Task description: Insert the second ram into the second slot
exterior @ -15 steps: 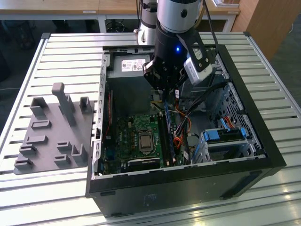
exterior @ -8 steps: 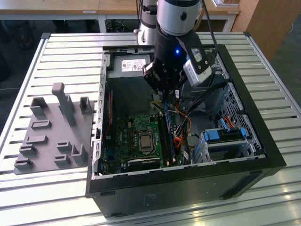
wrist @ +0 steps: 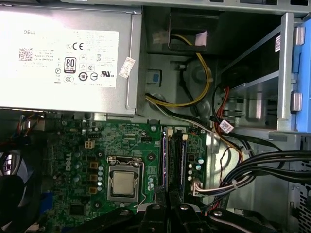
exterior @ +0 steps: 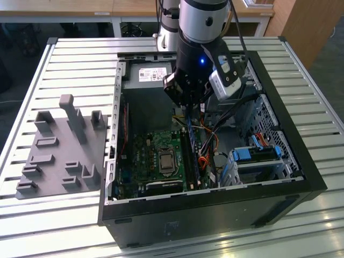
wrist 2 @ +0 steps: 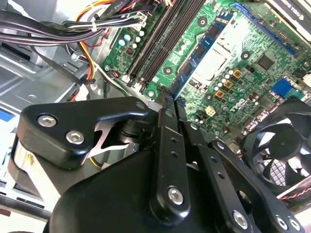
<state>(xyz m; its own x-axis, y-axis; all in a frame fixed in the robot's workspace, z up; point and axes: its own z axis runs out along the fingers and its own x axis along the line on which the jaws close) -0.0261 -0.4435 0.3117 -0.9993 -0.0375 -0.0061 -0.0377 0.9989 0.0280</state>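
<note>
The second ram (wrist 2: 201,48) is a thin blue stick standing on edge along the memory slot beside the CPU socket (wrist 2: 214,65). It also appears in the first wrist view (wrist: 165,160) and, in the exterior view, runs out from under the arm (exterior: 192,150). My gripper (wrist 2: 172,99) is shut on the second ram near its middle, with the black fingers (wrist 2: 165,145) pressed together over its top edge. The fingers' roots fill the lower edge of the first wrist view (wrist: 167,208). I cannot tell how deep the stick sits in the slot. Black slots (wrist 2: 155,43) lie right beside it.
The open black PC case (exterior: 215,207) lies on a slatted metal table. The power supply (wrist: 68,53) sits at the far end, and cable bundles (wrist: 262,170) and a drive bay with blue clips (exterior: 250,155) crowd one side. A fan (wrist 2: 282,145) is nearby. A grey fixture plate (exterior: 59,150) lies outside the case.
</note>
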